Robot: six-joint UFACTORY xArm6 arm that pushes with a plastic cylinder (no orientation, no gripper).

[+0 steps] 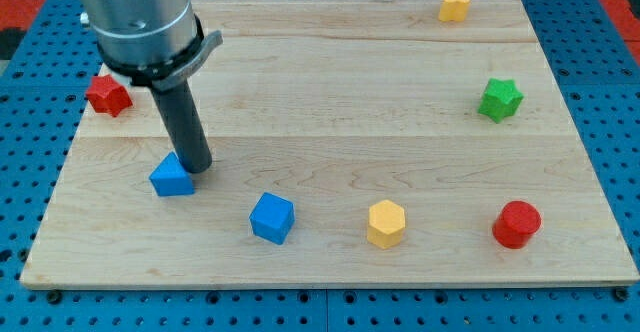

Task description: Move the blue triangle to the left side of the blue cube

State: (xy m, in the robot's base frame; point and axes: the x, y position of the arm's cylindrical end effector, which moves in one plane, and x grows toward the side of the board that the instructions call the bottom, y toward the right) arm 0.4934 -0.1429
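- Toward the view's lower left, my tip [196, 168] rests on the wooden surface [330, 82], touching or all but touching the upper right side of the blue triangle [172, 177].
- No fingers exist on this arm: it ends in a plain dark rod, so nothing opens or shuts and nothing is held; the rod only stands against the block.
- That blue triangle lies to the left of the blue cube [272, 218] and slightly higher in the view, with a bare strip of wood between the two, so they stand near each other but apart.
- Left of the blue triangle, open wood runs out to the surface's left edge; below it, bare wood continues to the bottom edge.
- Right of the blue cube sits a yellow hexagonal block [386, 223], and farther right a red round block [516, 224] near the lower right corner; the three form a loose row close to the bottom edge.
- At the left edge, higher up, a red star-shaped block [108, 95] sits partly over the rim of the surface, just beside the arm's grey housing [140, 22].
- Near the right edge a green star-shaped block [500, 100] stands alone, well apart from the others.
- Close to the top edge, toward the right, a second yellow block [454, 5] sits by itself.
- Across the middle the wood is wide open, from the rod to the green star.
- Around the surface, a blue pegboard [600, 72] shows on all sides.
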